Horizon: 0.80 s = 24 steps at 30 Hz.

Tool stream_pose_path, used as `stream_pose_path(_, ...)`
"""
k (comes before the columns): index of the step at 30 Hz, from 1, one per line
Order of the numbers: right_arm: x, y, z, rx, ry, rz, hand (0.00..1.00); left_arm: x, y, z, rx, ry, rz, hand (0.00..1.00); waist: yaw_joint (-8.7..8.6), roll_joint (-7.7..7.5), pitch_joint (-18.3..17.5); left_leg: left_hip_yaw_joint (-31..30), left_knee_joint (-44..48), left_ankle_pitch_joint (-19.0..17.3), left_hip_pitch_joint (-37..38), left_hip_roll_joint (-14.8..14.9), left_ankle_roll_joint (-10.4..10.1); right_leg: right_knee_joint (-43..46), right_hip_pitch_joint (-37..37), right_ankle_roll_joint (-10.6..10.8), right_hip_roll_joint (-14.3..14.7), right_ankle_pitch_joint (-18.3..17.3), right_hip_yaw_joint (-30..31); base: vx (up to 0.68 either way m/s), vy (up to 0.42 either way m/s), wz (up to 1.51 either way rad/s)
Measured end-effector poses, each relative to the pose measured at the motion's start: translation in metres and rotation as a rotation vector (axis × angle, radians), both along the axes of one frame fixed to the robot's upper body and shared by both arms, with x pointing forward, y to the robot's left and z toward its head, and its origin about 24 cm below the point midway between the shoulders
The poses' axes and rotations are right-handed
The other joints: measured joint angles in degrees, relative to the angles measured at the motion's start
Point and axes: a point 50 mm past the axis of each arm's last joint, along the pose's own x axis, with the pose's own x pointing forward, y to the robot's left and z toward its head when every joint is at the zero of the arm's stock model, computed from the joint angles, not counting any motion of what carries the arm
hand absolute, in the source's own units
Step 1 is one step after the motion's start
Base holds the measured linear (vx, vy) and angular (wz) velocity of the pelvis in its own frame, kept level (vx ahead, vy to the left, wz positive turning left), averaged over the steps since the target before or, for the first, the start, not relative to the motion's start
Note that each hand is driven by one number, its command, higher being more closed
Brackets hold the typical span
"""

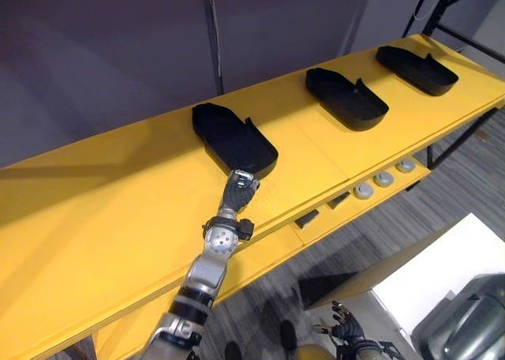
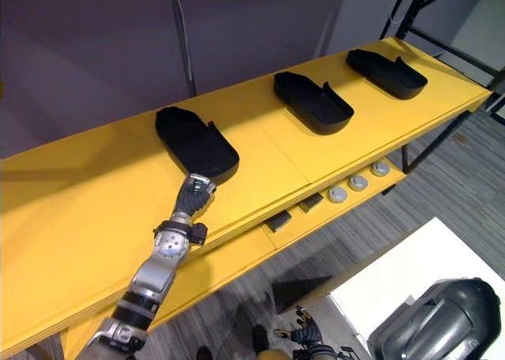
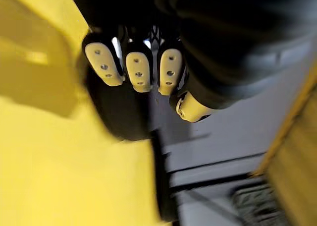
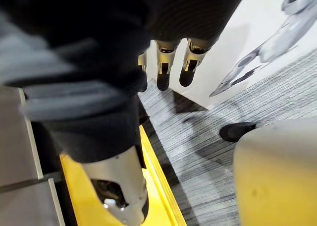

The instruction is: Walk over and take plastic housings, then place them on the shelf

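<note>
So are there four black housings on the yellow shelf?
No, the yellow shelf holds three: the near housing, the middle housing and the far housing.

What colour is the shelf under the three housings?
Yellow; the shelf shows best in the left eye view.

Three on shelf (image 1: 95,218) top, in row, well apart: left housing (image 1: 229,135), middle housing (image 1: 345,95), right housing (image 1: 416,68). Left hand (image 1: 239,188) at near end of left housing. Round parts (image 1: 384,179) on lower tier (image 1: 316,227), below middle housing. Right hand (image 1: 345,322) low, before shelf.
</note>
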Motion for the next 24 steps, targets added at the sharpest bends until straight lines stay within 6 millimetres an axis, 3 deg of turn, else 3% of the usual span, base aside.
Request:
stream_pose_path(4, -0.004, -0.001, -0.001, 0.002, 0.011, -0.001, 0.0, -0.037, 0.019, 0.044, -0.133, -0.242, -0.011, 1.0, 1.47, 0.17, -0.2, -2.2, -0.2, 0.0, 0.3, -0.2, 0.0, 0.3, 1.1, 0.2, -0.4, -0.5, -2.0, -0.03, -0.007, 0.26)
stream_pose_path(6, -0.007, -0.001, -0.002, 0.003, 0.018, -0.002, 0.0, -0.051, 0.032, 0.053, -0.167, -0.307, 0.025, 1.0, 1.98, 0.39, -0.9, -3.0, -0.2, 0.1, 0.2, -0.3, 0.0, 0.6, 1.2, 0.2, -0.5, -0.9, -2.9, 0.0, -0.003, 0.24)
stream_pose_path(9, -0.012, -0.003, -0.003, 0.003, 0.03, -0.006, 0.0, -0.077, 0.066, 0.058, -0.202, -0.382, 0.164, 1.0, 3.18, 0.67, -1.5, -5.2, -0.2, 0.3, 0.8, -0.5, 0.2, 1.8, 2.2, 0.2, -0.7, -2.3, -5.0, 0.01, -0.013, 0.36)
stream_pose_path(12, -0.017, -0.003, -0.005, 0.004, 0.043, -0.014, 0.0, -0.103, 0.1, 0.052, -0.222, -0.39, 0.363, 1.0, 4.53, 0.73, -2.3, -7.0, -0.2, 0.6, 1.1, -0.7, 0.7, 2.6, 2.9, 0.4, -1.1, -3.3, -6.8, 0.02, -0.003, 0.37)
stream_pose_path(16, -0.025, 0.001, -0.007, 0.016, 0.056, -0.024, 0.0, -0.144, 0.149, 0.022, -0.21, -0.276, 0.729, 1.0, 6.61, 0.5, -3.3, -9.9, -0.2, 0.5, 1.0, -1.3, 0.6, 4.4, 3.6, 0.8, -2.2, -5.2, -10.5, 0.01, 0.012, 0.4)
stream_pose_path(20, -0.022, 0.005, -0.003, 0.021, 0.03, -0.014, 0.0, -0.18, 0.18, -0.019, -0.17, -0.065, 0.998, 1.0, 7.93, 0.46, -4.5, -10.6, -0.2, 0.3, 1.0, -1.7, 0.8, 5.2, 3.9, 1.0, -2.8, -6.0, -12.0, 0.01, 0.019, 0.2)
stream_pose_path(24, -0.009, 0.013, 0.006, 0.033, -0.04, -0.004, 0.0, -0.213, 0.195, -0.088, -0.183, 0.33, 1.158, 1.0, 8.59, -0.14, -5.4, -9.1, -0.1, -0.2, 1.1, -1.5, 1.4, 5.3, 3.9, 1.0, -2.9, -6.2, -12.1, 0.0, 0.002, -0.01)
